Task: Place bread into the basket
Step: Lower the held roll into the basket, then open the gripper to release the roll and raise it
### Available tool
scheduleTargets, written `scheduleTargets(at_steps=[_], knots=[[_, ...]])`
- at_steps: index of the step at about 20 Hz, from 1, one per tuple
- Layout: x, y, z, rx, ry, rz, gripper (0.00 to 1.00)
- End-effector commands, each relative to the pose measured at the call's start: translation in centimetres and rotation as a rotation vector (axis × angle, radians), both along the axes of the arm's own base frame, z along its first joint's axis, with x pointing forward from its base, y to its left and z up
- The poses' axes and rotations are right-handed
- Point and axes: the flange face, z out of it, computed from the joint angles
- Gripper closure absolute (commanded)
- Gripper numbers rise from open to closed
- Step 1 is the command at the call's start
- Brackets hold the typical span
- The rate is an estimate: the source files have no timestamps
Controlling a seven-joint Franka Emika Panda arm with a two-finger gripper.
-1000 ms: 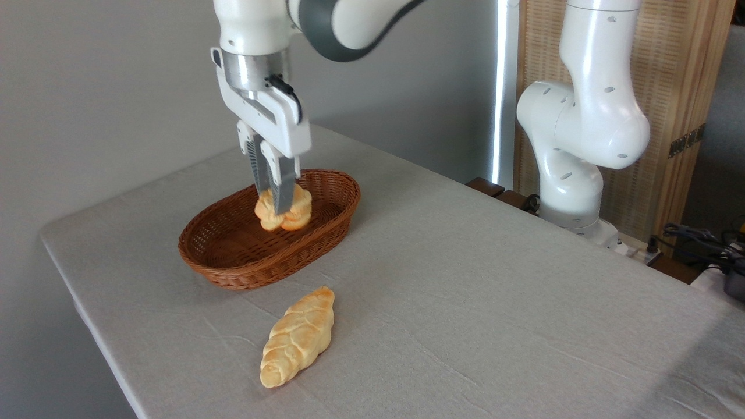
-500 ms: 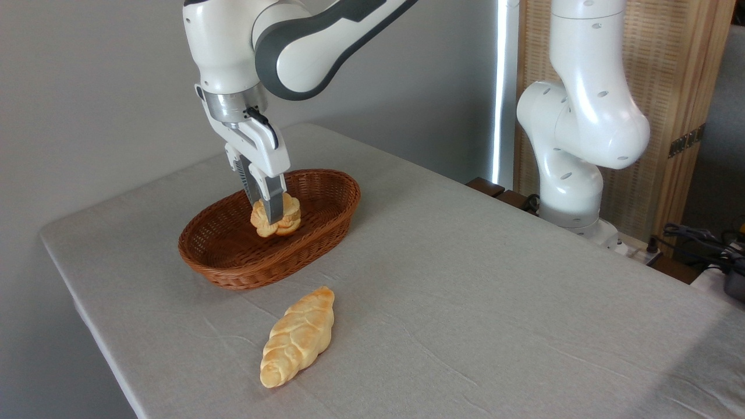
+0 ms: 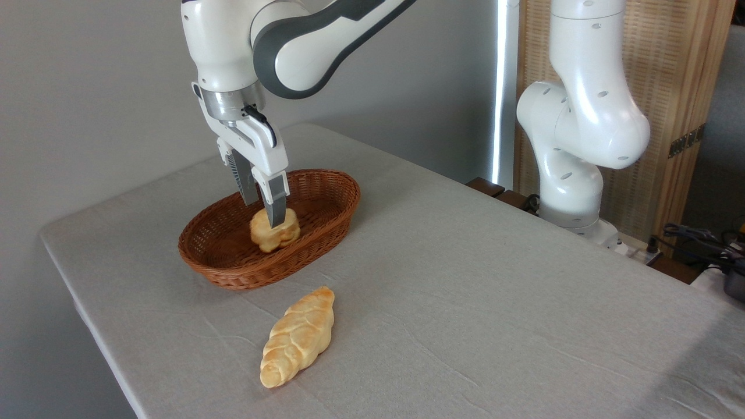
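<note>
A: Where's the bun (image 3: 275, 230)?

B: Inside the basket (image 3: 233, 273), near its middle, lying on the woven floor a bit tilted.

A: And the gripper (image 3: 262, 210)?

B: Right above the bun, fingers spread apart — nothing clamped between them. The nearer finger (image 3: 277, 203) hangs down in front of the bun's top; whether it touches, I can't tell. The other finger sits further back and to the left, clear of the bun.

A: Anything else on the table (image 3: 465, 302)?

B: A braided loaf (image 3: 298, 337) lies on the grey cloth in front of the basket, apart from it — untouched. The arm's white base (image 3: 573, 192) stands at the far right edge of the table
</note>
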Motion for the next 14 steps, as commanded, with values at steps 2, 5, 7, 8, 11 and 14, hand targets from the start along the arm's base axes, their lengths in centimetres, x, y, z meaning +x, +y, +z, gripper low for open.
scheduleTargets(at_steps=[2,5,7,8,11,14], knots=[[0.7,1.6,1.8,-0.002,-0.036,0.034,0.0],[2.3,5.9,4.8,0.021,-0.092,0.095,0.0],[2.2,8.7,5.5,0.042,-0.044,0.11,0.0],[2.4,9.8,6.0,0.045,-0.038,0.088,0.0],[2.8,13.7,6.5,0.051,-0.021,-0.049,0.0],[2.4,16.3,7.2,0.051,0.015,-0.1,0.0]])
